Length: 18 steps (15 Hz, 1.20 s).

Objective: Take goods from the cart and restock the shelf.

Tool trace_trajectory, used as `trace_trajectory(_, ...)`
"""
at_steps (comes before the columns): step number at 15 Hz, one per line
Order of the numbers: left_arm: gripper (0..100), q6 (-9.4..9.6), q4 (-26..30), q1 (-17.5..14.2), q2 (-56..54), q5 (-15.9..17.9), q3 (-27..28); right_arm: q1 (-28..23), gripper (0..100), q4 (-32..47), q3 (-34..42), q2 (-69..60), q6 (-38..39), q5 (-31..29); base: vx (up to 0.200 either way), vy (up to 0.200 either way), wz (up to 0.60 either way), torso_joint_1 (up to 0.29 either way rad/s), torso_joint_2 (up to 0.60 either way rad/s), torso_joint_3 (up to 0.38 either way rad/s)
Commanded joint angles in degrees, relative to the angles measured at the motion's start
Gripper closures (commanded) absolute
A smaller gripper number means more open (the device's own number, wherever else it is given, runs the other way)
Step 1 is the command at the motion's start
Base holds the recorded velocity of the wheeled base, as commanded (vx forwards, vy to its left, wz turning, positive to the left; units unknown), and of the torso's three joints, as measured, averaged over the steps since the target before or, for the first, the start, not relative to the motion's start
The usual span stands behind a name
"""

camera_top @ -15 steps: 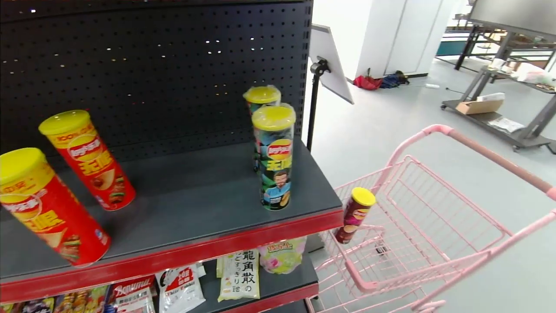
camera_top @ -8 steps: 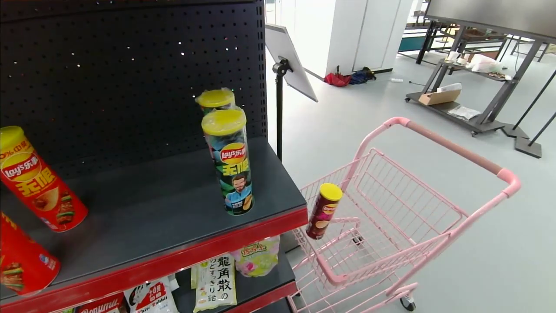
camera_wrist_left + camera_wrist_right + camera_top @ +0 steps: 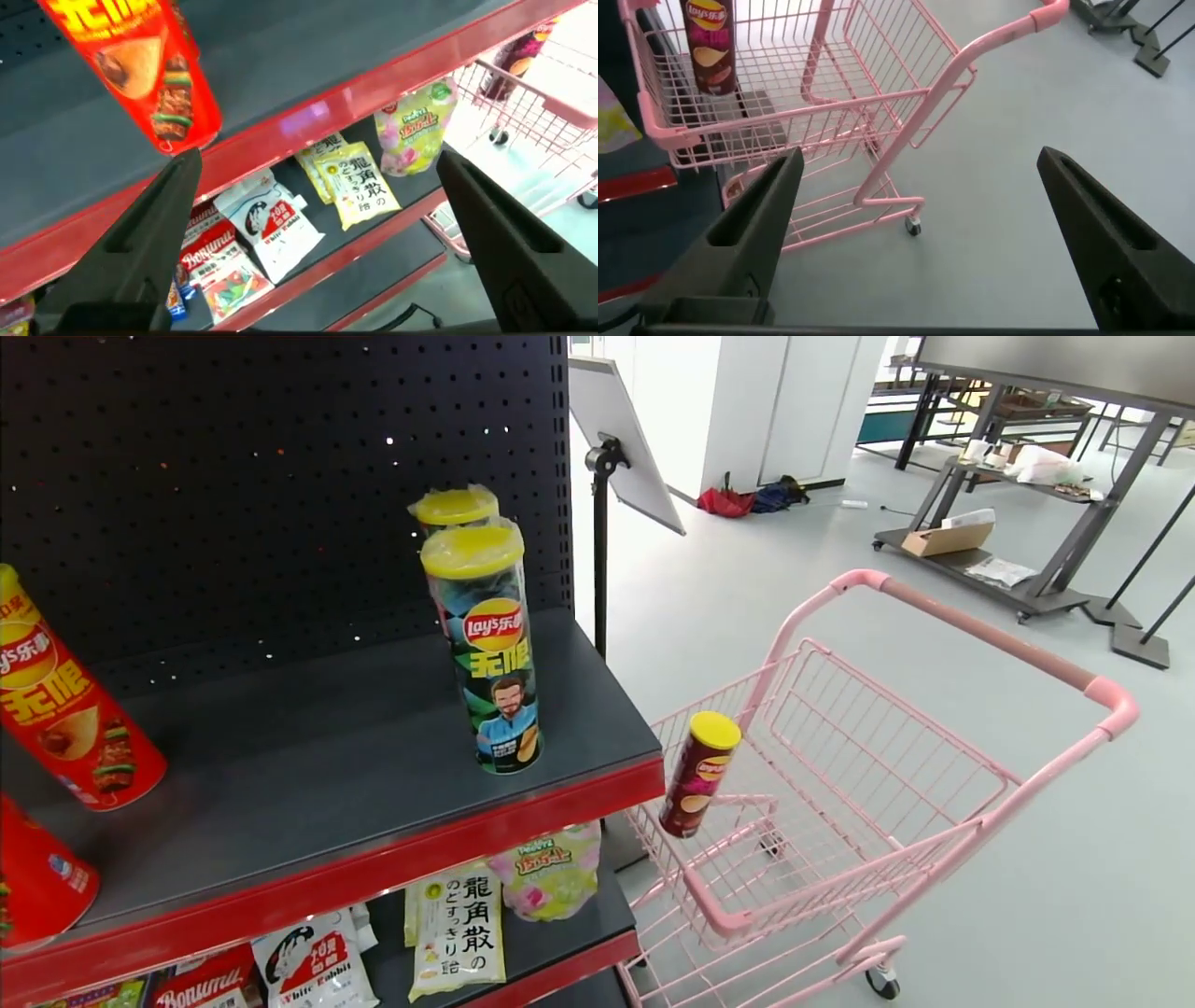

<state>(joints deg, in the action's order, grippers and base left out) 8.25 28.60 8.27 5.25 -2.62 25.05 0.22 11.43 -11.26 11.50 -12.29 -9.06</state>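
Observation:
A pink wire cart (image 3: 934, 644) stands right of the dark shelf (image 3: 355, 747) with its red front edge. One maroon chip can (image 3: 698, 775) with a yellow lid stands upright in the cart's near corner, close to the shelf end; it also shows in the right wrist view (image 3: 710, 47). On the shelf stand two green-black chip cans (image 3: 485, 644), one behind the other, and red cans (image 3: 65, 709) at the left. My left gripper (image 3: 318, 243) hangs open before the shelf's red edge, below a red can (image 3: 140, 65). My right gripper (image 3: 920, 233) is open over the floor beside the cart (image 3: 878, 93).
Snack bags (image 3: 457, 924) fill the lower shelf, also seen as bags (image 3: 360, 182) in the left wrist view. A white board on a black stand (image 3: 621, 439) rises just behind the shelf end. A wheeled rack (image 3: 1018, 569) stands far back right. Open grey floor surrounds the cart.
The head camera has turned to the right, so the whole picture has slid left. The cans and the cart keep their places relative to each other.

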Motion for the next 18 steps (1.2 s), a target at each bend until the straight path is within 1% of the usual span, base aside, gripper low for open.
trace_trajectory(1, 0, 0.01, -0.03, 0.00, 0.11, -0.02, 0.00, 0.04, 0, -0.01, 0.72, -1.04, -0.02, 0.00, 0.000, 0.000, 0.00, -0.144, 0.38, 0.227)
trace_trajectory(5, 0, 0.10, -0.03, 0.00, 0.11, -0.02, -0.09, 0.13, 0, -0.01, 1.33, -0.95, -0.02, 0.18, 0.000, 0.000, 0.00, -0.152, 0.41, 0.249)
trace_trajectory(11, 0, 0.27, -0.03, 0.00, 0.11, -0.10, -0.09, 0.31, 0, -0.01, 3.09, -2.36, -0.02, 0.27, 0.000, 0.000, 0.00, -0.178, 0.52, 0.342)
trace_trajectory(13, 0, 0.27, -0.03, 0.00, 0.11, -0.19, -0.18, 0.40, 0, -0.10, 3.18, -2.27, 0.07, 0.53, 0.000, 0.000, 0.00, -0.063, 0.18, 0.132)
trace_trajectory(14, 0, 0.27, -0.03, 0.00, 0.11, -0.28, -0.71, 1.01, 0, -0.71, 2.74, -0.42, 0.42, 1.32, 0.000, 0.000, 0.00, -0.027, 0.08, 0.036)
trace_trajectory(16, 0, 0.27, 0.05, 0.00, 0.11, -0.81, -1.15, 1.10, 0, -3.70, 0.28, 7.58, 0.95, 3.70, 0.000, 0.000, 0.00, 0.000, 0.00, 0.000)
trace_trajectory(17, 0, -0.43, -0.03, 0.00, 0.11, -1.25, -2.11, 1.01, 0, -10.47, -1.83, 17.60, 2.36, 7.65, 0.000, 0.000, 0.00, 0.000, 0.00, 0.000)
trace_trajectory(18, 0, -1.22, -0.39, 0.00, 0.11, -0.72, -3.34, 0.92, 0, -17.85, -5.35, 29.81, 3.15, 10.90, 0.000, 0.000, 0.00, 0.000, 0.00, 0.000)
